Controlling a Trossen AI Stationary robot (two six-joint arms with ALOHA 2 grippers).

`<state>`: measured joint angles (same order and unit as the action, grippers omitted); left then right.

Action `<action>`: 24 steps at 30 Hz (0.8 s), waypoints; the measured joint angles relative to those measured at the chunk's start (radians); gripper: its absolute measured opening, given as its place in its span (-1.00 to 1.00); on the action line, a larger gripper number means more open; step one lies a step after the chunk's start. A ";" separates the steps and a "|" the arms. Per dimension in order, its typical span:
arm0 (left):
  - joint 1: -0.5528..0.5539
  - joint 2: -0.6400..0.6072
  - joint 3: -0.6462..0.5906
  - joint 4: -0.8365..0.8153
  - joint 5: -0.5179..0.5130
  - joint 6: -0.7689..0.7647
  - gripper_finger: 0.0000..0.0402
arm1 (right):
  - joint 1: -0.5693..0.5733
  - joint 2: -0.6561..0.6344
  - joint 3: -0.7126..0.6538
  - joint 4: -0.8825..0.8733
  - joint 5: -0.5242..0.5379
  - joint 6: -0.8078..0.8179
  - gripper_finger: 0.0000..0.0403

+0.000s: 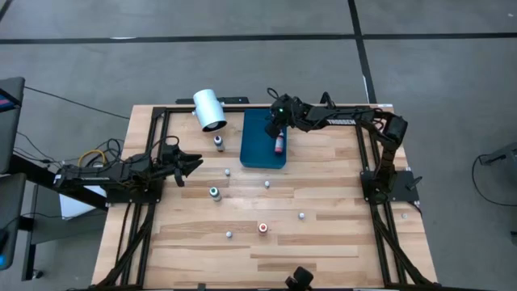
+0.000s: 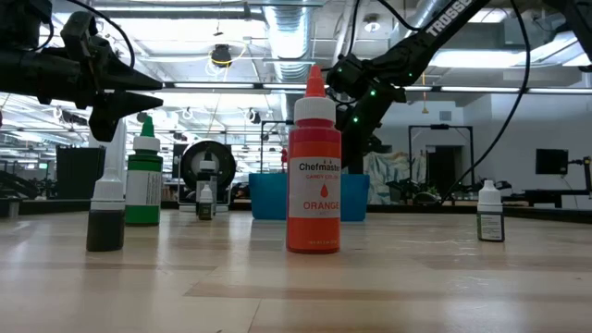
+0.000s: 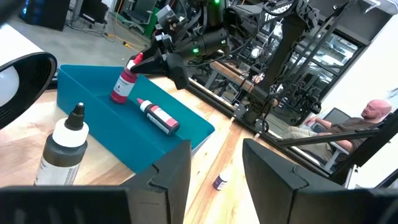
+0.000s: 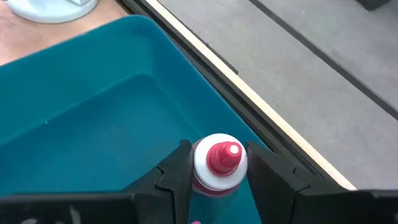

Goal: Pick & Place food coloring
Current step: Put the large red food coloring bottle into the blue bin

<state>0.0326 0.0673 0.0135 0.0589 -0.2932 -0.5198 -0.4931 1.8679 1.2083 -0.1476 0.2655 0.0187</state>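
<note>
Your right gripper [image 4: 214, 177] closed on pink-topped bottle [image 4: 217, 163] over blue tray [image 4: 93, 118], second bottle [image 3: 158, 116] lay inside tray, left gripper [image 3: 214, 177] gaped empty beside tray.

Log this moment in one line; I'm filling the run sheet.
right gripper: shut on pink bottle over blue tray | left gripper: open, waiting

Overhead, table-level, two wrist views — tray [image 1: 260, 149] shared

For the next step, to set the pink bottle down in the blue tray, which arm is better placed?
The right arm. Its gripper is over the blue tray, with the fingers on both sides of the upright pink bottle. The left gripper is beside the tray, open and holding nothing.
</note>
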 joint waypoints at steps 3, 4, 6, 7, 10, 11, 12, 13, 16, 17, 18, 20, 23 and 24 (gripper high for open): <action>0.000 0.000 0.000 0.000 0.000 0.000 -0.32 | 0.004 0.000 -0.001 0.006 -0.001 -0.018 -0.36; 0.000 0.000 0.000 0.000 0.000 0.000 -0.32 | 0.004 0.000 -0.001 0.006 -0.001 -0.019 -0.36; 0.000 0.000 0.000 0.000 0.000 0.000 -0.32 | 0.004 0.000 -0.001 -0.001 -0.004 -0.018 -0.37; 0.000 0.000 0.000 0.000 0.000 0.000 -0.32 | 0.004 0.000 -0.001 -0.004 -0.004 -0.018 -0.37; 0.000 0.000 0.000 0.000 0.000 0.000 -0.32 | 0.009 0.000 -0.001 -0.011 -0.004 -0.018 -0.35; 0.000 0.000 0.000 0.000 0.000 0.000 -0.32 | 0.010 0.000 -0.001 -0.017 -0.005 -0.017 -0.34; 0.000 0.000 0.000 0.000 0.000 0.000 -0.32 | 0.011 0.001 -0.001 -0.021 -0.006 -0.017 -0.33; 0.000 0.000 0.000 0.000 0.000 0.000 -0.32 | 0.011 0.002 -0.002 -0.023 -0.005 -0.014 -0.32; 0.000 0.000 0.000 0.000 0.000 0.000 -0.32 | 0.011 0.002 -0.002 -0.025 -0.005 0.011 -0.28; 0.000 0.000 0.000 0.000 0.000 0.000 -0.32 | 0.011 0.002 -0.002 -0.028 -0.005 0.014 -0.26; 0.000 0.000 0.000 0.000 -0.001 0.000 -0.32 | 0.011 0.002 -0.002 -0.027 -0.006 0.015 -0.24; 0.000 0.000 0.000 0.000 -0.001 0.000 -0.32 | 0.013 0.002 -0.002 -0.028 -0.005 0.013 -0.20; 0.000 0.000 0.000 0.000 -0.001 0.000 -0.32 | 0.014 0.002 0.004 -0.038 -0.006 0.010 -0.11; 0.000 0.000 0.000 0.000 -0.001 0.000 -0.32 | 0.015 0.002 0.012 -0.051 -0.009 0.010 -0.09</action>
<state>0.0326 0.0673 0.0135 0.0589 -0.2939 -0.5201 -0.4786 1.8702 1.2202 -0.1990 0.2569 0.0284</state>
